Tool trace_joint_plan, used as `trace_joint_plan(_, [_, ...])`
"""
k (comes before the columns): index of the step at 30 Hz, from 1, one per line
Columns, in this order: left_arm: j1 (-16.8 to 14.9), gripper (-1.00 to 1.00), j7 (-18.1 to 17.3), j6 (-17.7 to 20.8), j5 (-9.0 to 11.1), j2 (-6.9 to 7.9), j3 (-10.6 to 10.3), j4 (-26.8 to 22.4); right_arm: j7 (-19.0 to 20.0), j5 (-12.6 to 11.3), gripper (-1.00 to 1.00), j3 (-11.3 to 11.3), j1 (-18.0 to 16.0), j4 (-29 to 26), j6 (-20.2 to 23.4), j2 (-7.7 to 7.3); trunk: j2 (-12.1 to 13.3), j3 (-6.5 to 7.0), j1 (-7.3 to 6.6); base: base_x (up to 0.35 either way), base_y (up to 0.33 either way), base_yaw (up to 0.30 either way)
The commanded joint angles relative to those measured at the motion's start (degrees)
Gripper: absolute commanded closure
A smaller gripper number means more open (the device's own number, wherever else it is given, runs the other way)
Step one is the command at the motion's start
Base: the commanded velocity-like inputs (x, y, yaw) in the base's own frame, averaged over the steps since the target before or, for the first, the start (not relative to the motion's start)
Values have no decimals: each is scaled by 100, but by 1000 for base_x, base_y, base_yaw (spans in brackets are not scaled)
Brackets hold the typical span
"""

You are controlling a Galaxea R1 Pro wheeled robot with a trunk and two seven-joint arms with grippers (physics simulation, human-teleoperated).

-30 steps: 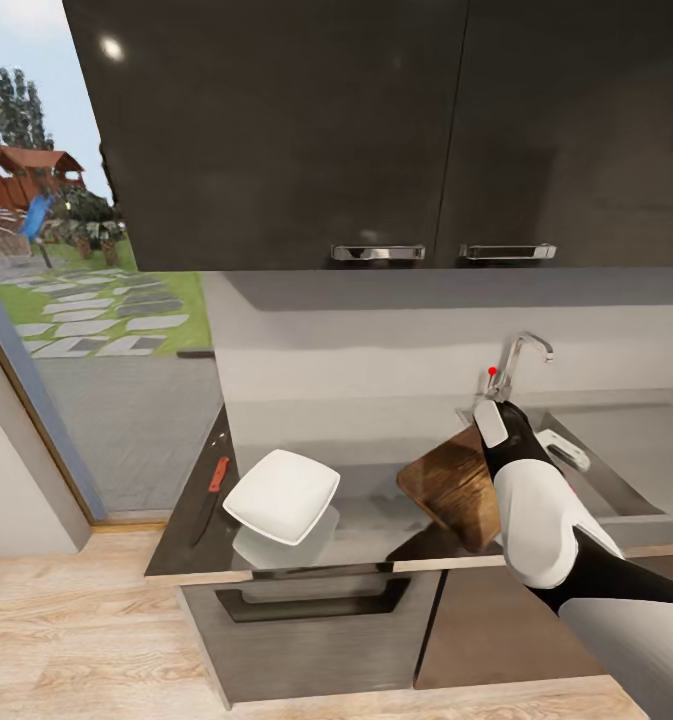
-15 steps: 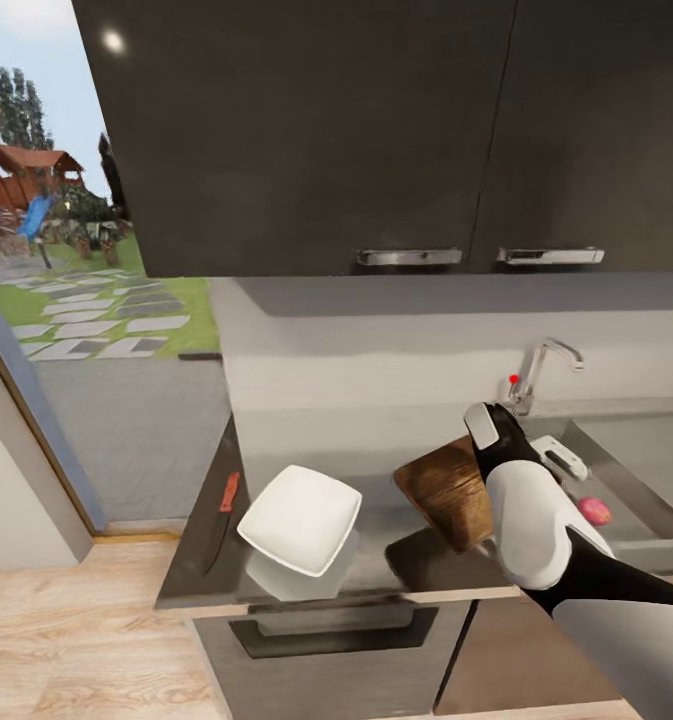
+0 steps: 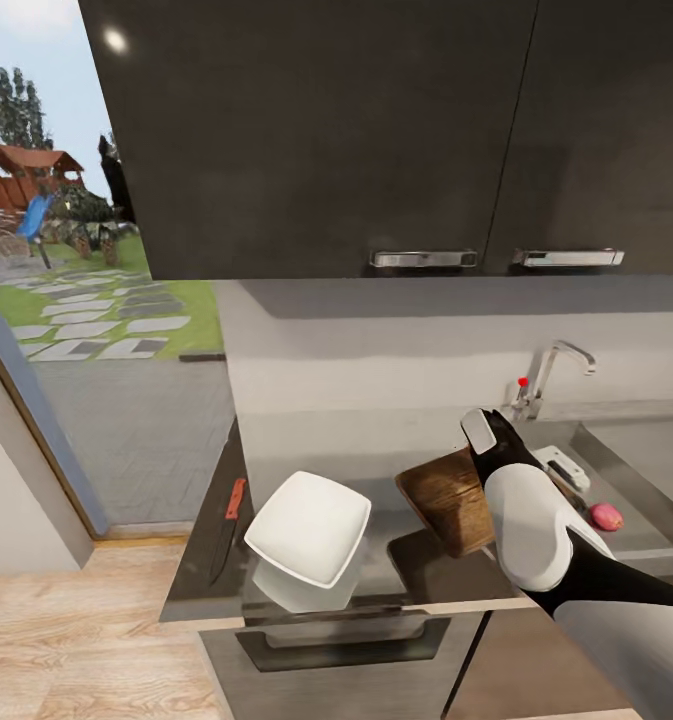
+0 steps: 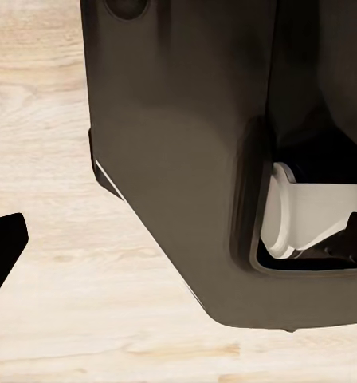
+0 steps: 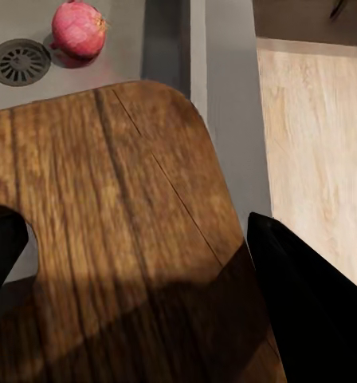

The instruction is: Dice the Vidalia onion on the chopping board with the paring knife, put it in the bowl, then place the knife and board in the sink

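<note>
Chopping board (image 3: 454, 498) is clamped in the right fingers (image 5: 35, 263), tilted above the countertop (image 3: 376, 450); left fingers' state unclear.

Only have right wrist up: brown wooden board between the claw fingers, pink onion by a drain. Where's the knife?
Observer: The red-handled paring knife lies at the far left end of the glossy grey countertop, beside the white squarish bowl.
Operator: Is the board flat on the counter?
Observer: No. From the head view the dark-brown wooden chopping board is tilted and lifted off the countertop, with its shadow below, held at the right claw.
Operator: Left arm doing anything?
Observer: Its wrist camera faces pale wooden floor and part of the robot's dark body; none of the task's things are near it.
</note>
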Motion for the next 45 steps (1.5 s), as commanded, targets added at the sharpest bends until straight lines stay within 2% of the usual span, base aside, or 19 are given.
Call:
trace_joint_plan(1, [-4,-100,-2,-28,12,0,-5,5,-105,-3,100,-13,-5,-9,13,4,-12,-11,4,0,0,0])
trace_joint_plan(7, [-4,-100,0,-29,8,0,-6,3,-185,-3,100,-13,5,107,-141,4,-12,-11,4,0,0,0])
trace_joint_plan(13, [-4,-100,1,-31,11,0,-4,4,-183,-9,100,-19,12,645,-693,-8,-12,-11,4,8,7,0])
trace_joint_plan(17, [-4,-100,1,-29,11,0,-2,3,-177,-18,100,-26,13,761,-839,-24,-12,-11,4,160,137,0])
trace_joint_plan(25, [-4,-100,1,-28,8,5,-1,6,-172,-96,100,-46,16,796,-897,-101,-12,-11,4,101,92,0])
trace_joint_plan(30, [-4,-100,1,-28,9,1,-6,8,-152,-214,100,-215,57,798,-916,-151,-12,-11,4,6,6,0])
trace_joint_plan(37, [-4,-100,1,-35,11,-18,-6,3,-115,-286,100,-262,219,863,-973,-176,-12,-11,4,0,0,0])
trace_joint_plan(42, [-4,-100,14,-37,-5,-41,-6,-11,-113,-369,100,-282,251,876,-997,-295,-12,-11,4,0,0,0])
trace_joint_plan(45, [-4,-100,18,-44,-33,-46,-15,-28,-149,-379,100,-288,257,885,-1144,-319,-12,-11,4,0,0,0])
